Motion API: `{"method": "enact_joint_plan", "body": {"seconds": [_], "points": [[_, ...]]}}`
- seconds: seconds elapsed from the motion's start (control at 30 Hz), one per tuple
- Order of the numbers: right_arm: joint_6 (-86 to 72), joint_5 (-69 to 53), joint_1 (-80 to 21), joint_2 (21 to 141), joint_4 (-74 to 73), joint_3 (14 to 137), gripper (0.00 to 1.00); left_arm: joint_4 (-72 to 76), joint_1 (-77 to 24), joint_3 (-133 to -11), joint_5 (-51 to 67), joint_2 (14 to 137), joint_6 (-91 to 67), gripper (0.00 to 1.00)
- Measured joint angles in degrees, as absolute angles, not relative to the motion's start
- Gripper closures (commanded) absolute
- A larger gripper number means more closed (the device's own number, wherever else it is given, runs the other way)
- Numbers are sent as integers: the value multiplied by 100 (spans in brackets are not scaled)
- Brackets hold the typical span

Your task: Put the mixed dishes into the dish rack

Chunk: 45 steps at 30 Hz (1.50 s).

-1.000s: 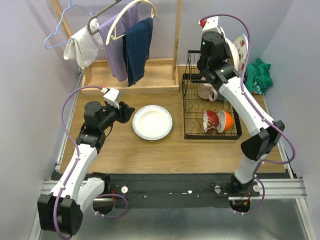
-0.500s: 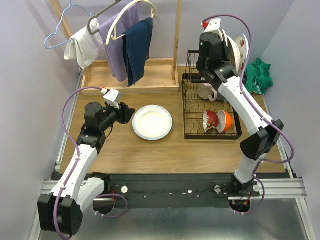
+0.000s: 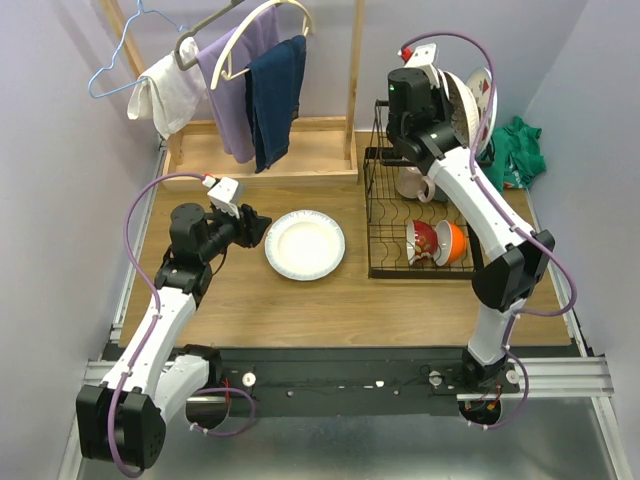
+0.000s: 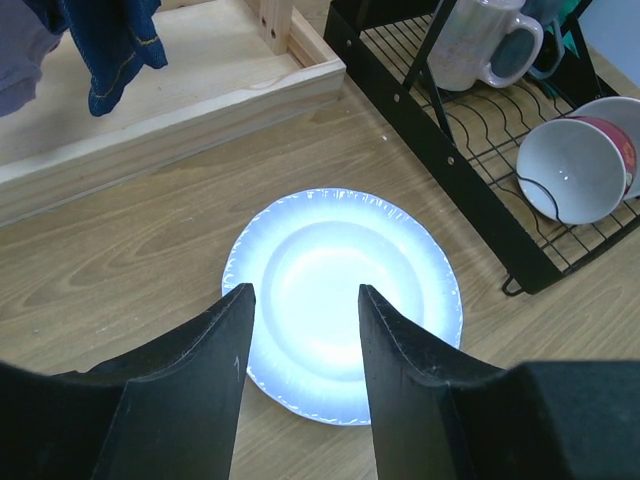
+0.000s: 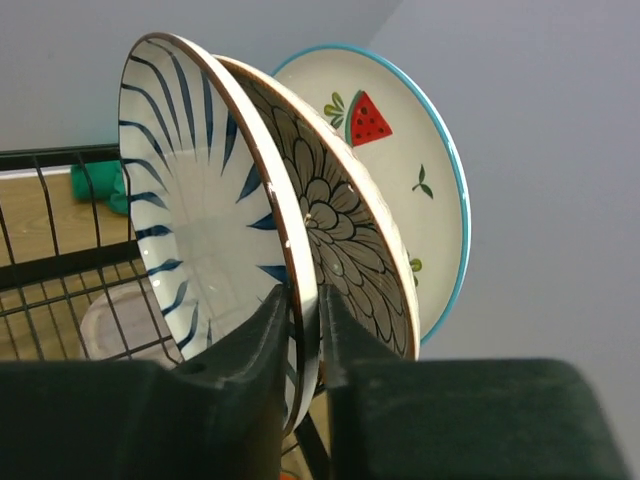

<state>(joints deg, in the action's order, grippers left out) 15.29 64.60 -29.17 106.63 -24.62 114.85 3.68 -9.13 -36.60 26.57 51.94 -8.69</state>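
My right gripper (image 5: 303, 300) is shut on the rim of the white plate with dark-blue stripes (image 5: 190, 200). That plate stands upright at the top of the black dish rack (image 3: 372, 230). Behind it stand a black floral plate (image 5: 340, 250) and the red-fruit plate (image 5: 410, 150). In the top view the right gripper (image 3: 440, 100) is at the rack's back. A mug (image 3: 412, 184) and the red (image 3: 424, 242) and orange (image 3: 453, 243) bowls sit in the lower tier. My left gripper (image 4: 305, 292) is open high up, to the left of a plain white plate (image 4: 340, 300) on the table.
A wooden clothes stand (image 3: 352, 90) with hanging garments stands at the back left. A green cloth (image 3: 515, 150) lies right of the rack. The rack's front edge (image 4: 450, 160) is close to the right of the white plate.
My right wrist has moved slightly down at the rack's top, still holding the striped plate. The left arm has not moved.
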Motion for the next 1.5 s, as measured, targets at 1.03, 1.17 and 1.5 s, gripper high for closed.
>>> {"method": "enact_joint_plan", "body": {"seconds": [1.03,1.17,1.5], "points": [[1964,5566,-2950,8313,-2746,11815,41,642,-1251,-4578,2812,6361,-1212,27],[2102,4836,-2744,8158,-2797,11520,42,633,-1288,-4628,2827,6381,-1208,27],[1682,3437,-2102,9456,-4831,12801,44,585,-1326,-4650,2875,6377,-1194,27]]}}
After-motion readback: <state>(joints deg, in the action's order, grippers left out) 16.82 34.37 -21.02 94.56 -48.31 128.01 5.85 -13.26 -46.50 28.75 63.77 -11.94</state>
